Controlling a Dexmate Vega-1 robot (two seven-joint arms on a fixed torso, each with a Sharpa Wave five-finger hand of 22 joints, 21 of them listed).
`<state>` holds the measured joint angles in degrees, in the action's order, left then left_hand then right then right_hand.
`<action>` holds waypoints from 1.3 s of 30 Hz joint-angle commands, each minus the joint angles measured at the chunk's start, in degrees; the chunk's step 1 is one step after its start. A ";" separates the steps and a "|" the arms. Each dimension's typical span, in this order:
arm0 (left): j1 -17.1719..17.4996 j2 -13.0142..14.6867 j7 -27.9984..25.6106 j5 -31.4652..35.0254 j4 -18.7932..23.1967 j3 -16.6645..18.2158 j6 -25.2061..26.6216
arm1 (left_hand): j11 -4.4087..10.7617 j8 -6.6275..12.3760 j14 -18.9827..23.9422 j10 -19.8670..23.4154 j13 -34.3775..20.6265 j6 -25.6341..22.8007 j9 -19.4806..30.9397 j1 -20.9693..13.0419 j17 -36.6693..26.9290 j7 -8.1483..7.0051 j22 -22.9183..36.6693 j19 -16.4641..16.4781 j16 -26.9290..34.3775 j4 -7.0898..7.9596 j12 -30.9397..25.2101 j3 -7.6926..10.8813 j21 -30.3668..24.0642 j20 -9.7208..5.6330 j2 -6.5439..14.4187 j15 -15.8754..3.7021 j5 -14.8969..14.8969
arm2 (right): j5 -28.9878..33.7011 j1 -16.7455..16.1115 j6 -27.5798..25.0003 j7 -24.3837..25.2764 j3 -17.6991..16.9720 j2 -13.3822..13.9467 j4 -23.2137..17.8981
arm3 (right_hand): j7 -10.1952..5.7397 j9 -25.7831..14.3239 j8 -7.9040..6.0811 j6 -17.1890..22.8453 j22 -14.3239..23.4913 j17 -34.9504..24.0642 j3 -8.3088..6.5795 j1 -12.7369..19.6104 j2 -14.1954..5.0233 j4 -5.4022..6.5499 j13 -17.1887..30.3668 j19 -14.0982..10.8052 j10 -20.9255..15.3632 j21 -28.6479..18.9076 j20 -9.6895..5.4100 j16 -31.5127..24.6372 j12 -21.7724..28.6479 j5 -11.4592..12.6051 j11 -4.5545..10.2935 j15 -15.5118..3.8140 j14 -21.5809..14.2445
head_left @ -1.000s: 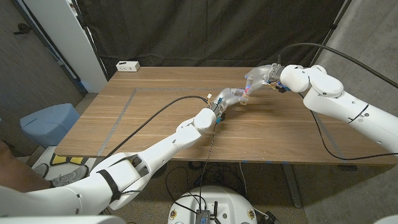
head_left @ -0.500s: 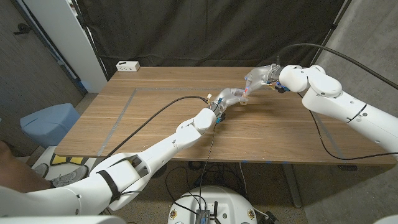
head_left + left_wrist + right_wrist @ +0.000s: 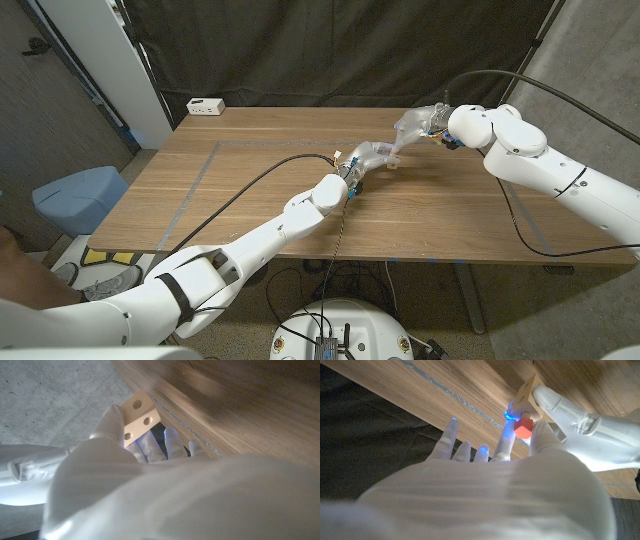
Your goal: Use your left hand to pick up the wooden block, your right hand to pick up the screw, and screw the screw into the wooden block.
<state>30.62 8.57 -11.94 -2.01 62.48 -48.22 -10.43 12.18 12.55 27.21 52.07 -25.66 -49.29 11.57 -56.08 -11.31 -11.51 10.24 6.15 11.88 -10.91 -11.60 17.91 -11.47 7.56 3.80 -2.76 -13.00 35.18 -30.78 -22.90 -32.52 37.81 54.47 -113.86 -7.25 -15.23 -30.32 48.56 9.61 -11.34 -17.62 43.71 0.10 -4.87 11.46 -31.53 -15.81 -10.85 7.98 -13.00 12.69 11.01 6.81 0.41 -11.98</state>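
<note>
You see two smooth white arms with big round joints. A thin black cable runs along each arm. Your left arm has a black band near the shoulder. Both the left hand (image 3: 368, 157) and the right hand (image 3: 418, 124) wear pale see-through gloves, and the right hand's fingertips (image 3: 509, 414) glow blue.

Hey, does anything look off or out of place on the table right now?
Nothing stands out. The left hand holds the wooden block, and the right hand pinches the red-headed screw against it.
</note>
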 commanded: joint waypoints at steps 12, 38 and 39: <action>-0.04 -0.12 -0.13 0.39 -0.13 -0.28 0.27 | 0.36 0.41 0.53 0.63 -5.98 -2.27 0.36 1.18 -0.09 1.45 0.25 0.13 0.22 2.03 -1.71 2.78 -0.36 0.39 2.85 -4.50 -0.36 | 2.34 0.06 -1.69 -0.47 0.97 -0.29 -0.32 | 1.14 1.25 -0.86 4.88 0.14 -0.06 0.67 -3.44 -1.17 1.42 -0.02 -1.28 -3.66 -0.35 -0.38 -0.84 0.52 0.06 0.27 -0.73 -2.31; 0.74 0.44 -0.61 0.40 1.11 -0.05 0.76 | 0.35 0.37 0.69 0.62 -6.01 -2.22 0.35 1.24 -0.07 1.52 0.25 0.17 0.21 2.07 -1.72 3.18 -0.35 0.44 2.98 -4.57 -0.46 | 5.41 0.51 -1.62 -0.11 2.32 -2.32 0.66 | 3.02 3.77 -2.23 15.41 0.14 0.39 1.83 -6.25 -1.97 1.36 -0.28 -2.62 -8.12 -0.31 -1.28 -0.83 0.38 0.33 1.28 -1.86 -5.14; 0.79 0.46 -0.61 0.37 1.19 -0.03 0.80 | 0.35 0.37 0.70 0.59 -5.99 -2.22 0.35 1.26 -0.07 1.55 0.25 0.15 0.21 2.08 -1.69 3.19 -0.35 0.45 2.99 -4.57 -0.47 | 5.67 0.49 -1.81 -0.02 2.38 -2.43 0.67 | 2.89 3.85 -2.40 16.19 0.15 0.41 1.87 -6.34 -2.02 1.34 -0.29 -2.65 -8.29 -0.30 -1.32 -0.81 0.36 0.34 1.42 -1.96 -5.25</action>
<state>31.03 8.76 -12.22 -1.69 63.01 -48.39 -10.00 12.29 12.56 27.32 51.95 -25.66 -49.37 11.57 -56.08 -11.24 -11.58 10.24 6.15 11.88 -11.31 -11.59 18.32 -11.47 7.56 3.80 -2.65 -13.16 39.54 -30.60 -24.64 -32.96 39.52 53.20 -113.91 -4.23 -11.44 -32.08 63.29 9.61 -10.92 -16.10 38.00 -1.98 -3.41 11.18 -33.79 -23.35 -10.85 6.77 -13.58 12.99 11.02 8.08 -1.34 -16.61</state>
